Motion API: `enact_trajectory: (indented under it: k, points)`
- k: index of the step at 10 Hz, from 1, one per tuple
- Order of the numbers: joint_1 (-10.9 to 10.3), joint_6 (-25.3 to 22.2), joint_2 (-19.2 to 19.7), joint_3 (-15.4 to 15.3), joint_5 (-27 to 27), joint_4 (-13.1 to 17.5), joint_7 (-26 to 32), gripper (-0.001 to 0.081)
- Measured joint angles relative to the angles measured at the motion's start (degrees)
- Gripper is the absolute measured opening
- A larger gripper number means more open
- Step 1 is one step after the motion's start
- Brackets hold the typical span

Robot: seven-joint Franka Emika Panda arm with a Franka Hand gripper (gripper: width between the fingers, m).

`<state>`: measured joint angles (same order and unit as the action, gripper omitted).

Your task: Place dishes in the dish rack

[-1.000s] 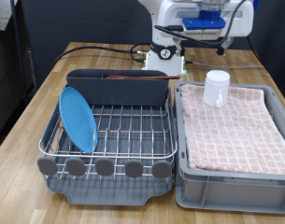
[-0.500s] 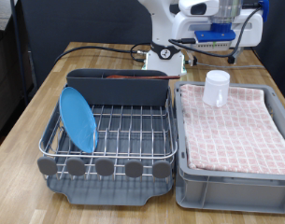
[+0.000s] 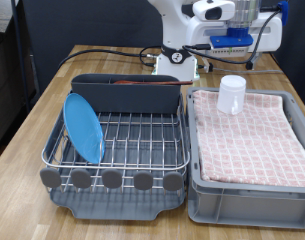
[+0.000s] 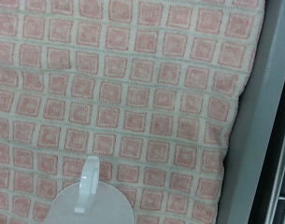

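Note:
The light-blue plate (image 3: 82,127) stands on edge in the left side of the silver wire dish rack (image 3: 142,135). The reddish-brown wooden spoon (image 3: 142,83) lies in the rack's tall grey back compartment. The white cup (image 3: 232,94) stands on the pink checkered cloth in the grey bin; the wrist view shows its rim and handle (image 4: 86,198) from above. The robot hand (image 3: 235,28) hangs high above the cup at the exterior view's top right. Its fingers show faintly in the exterior view but not in the wrist view. Nothing is seen held.
The grey bin (image 3: 247,185) with pink checkered cloth (image 4: 133,84) sits at the rack's right. Black cables (image 3: 112,50) and the robot base (image 3: 177,58) lie at the back of the wooden table. The rack's middle and right wires are bare.
The robot hand has lowered and shifted slightly to the exterior view's right above the cup. Plate, spoon and cup have not moved.

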<state>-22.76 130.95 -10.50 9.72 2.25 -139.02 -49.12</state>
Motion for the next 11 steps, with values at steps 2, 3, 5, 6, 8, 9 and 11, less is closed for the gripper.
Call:
enact_trajectory:
  k: [2,3,5,6,8,9,11]
  points:
    - [-0.06,-1.14,0.00,-1.01,-0.07,0.05,-2.42,0.0802]
    - [-0.12,-2.22,0.00,-1.65,-0.13,0.18,-3.89,0.0802]
    - [-0.38,-2.72,0.00,-2.81,-0.44,0.24,-6.20,0.0802]
    - [-0.52,-2.72,0.00,-3.29,-0.79,0.23,-7.04,0.0802]
    - [-0.69,-2.77,0.00,-3.98,-1.16,-0.02,-7.70,0.0802]
    - [-0.70,-2.76,0.00,-4.28,-1.29,-0.21,-7.79,0.0802]
    - [-0.71,-3.29,0.09,-4.62,-2.22,-0.89,-8.37,0.0802]
